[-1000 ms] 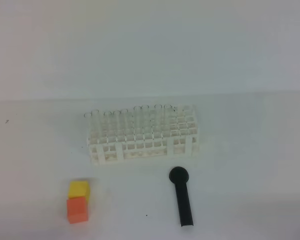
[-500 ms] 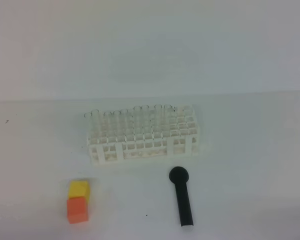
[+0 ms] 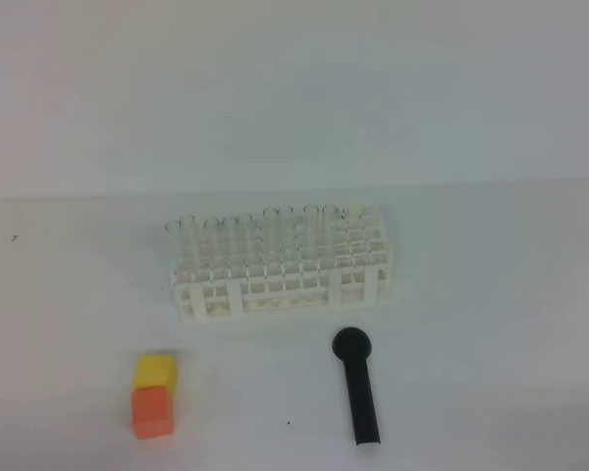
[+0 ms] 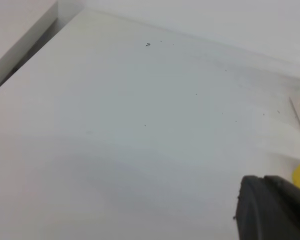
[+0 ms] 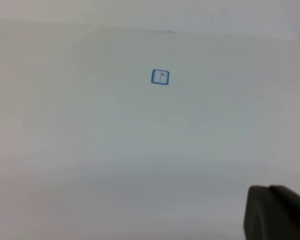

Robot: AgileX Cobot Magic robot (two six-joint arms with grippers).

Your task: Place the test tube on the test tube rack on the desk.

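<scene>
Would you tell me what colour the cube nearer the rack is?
Yellow cube, touching the orange cube; clearest in the exterior high view.

One test tube rack (image 3: 280,270) stands on one desk (image 3: 471,324). In the rack's back row about eight clear test tubes (image 3: 271,228) stand upright; blur makes the exact count uncertain. There are two coloured cubes: one yellow cube (image 3: 155,371) and one orange cube (image 3: 151,411). One black round-headed stick (image 3: 357,387) lies on the desk. One small blue square mark (image 5: 160,77) shows in the right wrist view. Each wrist view shows one dark gripper part at its lower right corner: left gripper (image 4: 272,209), right gripper (image 5: 276,212)
</scene>
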